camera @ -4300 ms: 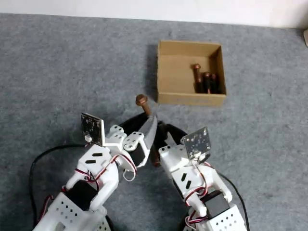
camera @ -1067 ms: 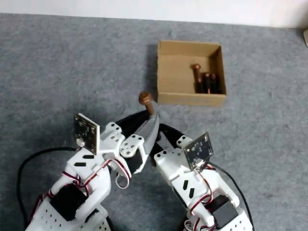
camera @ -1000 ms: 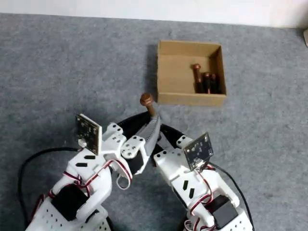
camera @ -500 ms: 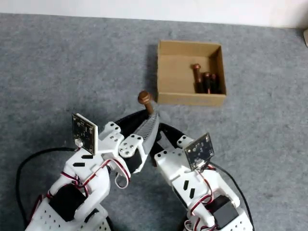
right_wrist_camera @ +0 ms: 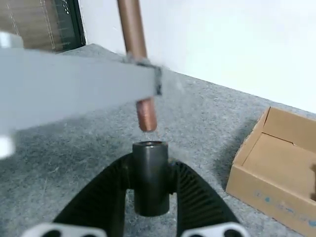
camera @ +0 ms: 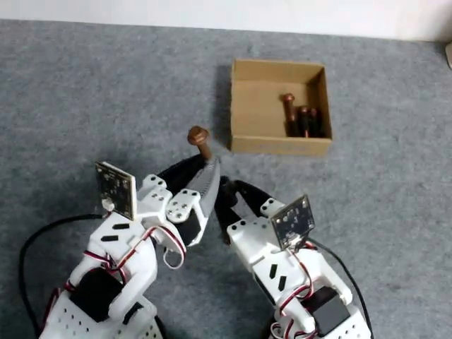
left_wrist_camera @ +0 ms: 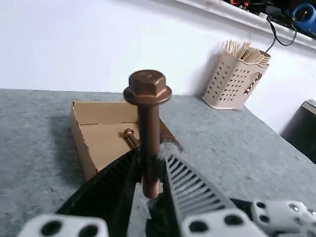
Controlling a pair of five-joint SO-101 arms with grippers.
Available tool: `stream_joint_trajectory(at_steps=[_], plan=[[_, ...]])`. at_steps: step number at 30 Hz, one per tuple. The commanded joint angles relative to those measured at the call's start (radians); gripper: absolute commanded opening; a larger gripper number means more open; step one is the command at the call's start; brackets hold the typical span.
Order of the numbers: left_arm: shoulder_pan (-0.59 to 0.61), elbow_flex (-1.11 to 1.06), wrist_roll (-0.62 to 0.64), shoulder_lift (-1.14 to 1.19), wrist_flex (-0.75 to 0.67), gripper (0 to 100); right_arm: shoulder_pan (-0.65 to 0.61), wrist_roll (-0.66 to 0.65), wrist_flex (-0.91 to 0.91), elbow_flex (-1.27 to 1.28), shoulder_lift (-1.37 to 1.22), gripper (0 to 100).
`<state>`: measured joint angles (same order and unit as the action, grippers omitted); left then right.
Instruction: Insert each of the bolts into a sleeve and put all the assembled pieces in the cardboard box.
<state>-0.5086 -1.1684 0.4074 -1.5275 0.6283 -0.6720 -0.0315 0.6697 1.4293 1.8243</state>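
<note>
Copper-brown, the bolt (left_wrist_camera: 148,123) stands upright in the left claw (left_wrist_camera: 149,164), whose jaws are closed on the lower shank with the hexagonal head well above them. The right claw (right_wrist_camera: 149,170) is closed around a black sleeve (right_wrist_camera: 149,185), which it holds upright with its open mouth facing up. In the right wrist view the bolt's tip hangs just above that mouth, apart from it and seemingly a shade off centre.

The step in hand looks like the insertion itself, not yet made. The next move probably calls for centring the tip over the hole, then lowering it straight (a tilted shank would likely catch on the rim).

Beyond both claws, the cardboard box (camera: 279,145) sits on the grey counter (camera: 85,99), near but not touching them. Assembled pieces (camera: 300,116) already lie in its near right corner, so this pair is likely among the last.
</note>
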Motion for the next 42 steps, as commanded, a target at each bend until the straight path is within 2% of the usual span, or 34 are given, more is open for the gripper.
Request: stream_joint_trajectory(at_steps=[1,11,16,22,36,38,42], plan=[[0.013,0.015,-0.002,0.001,0.005,0,0.012,-0.011,-0.035,-0.059,0.015,0.5],[-0.119,-0.001,0.081,-0.001,0.005,0,0.010,-0.011,-0.036,-0.058,0.015,0.5],[-0.122,-0.019,0.081,-0.002,0.008,0,0.012,-0.011,-0.036,-0.056,0.015,0.5],[-0.119,-0.105,0.081,-0.002,0.003,0,0.085,-0.005,-0.036,-0.059,0.015,0.5],[-0.120,-0.170,0.077,-0.008,0.006,1,0.087,-0.011,-0.036,-0.051,0.015,0.5],[-0.124,-0.180,0.077,-0.008,0.006,6,0.087,-0.011,-0.036,-0.051,0.015,0.5],[-0.124,-0.183,0.083,-0.008,0.008,25,0.087,-0.011,-0.036,-0.051,0.015,0.5]])
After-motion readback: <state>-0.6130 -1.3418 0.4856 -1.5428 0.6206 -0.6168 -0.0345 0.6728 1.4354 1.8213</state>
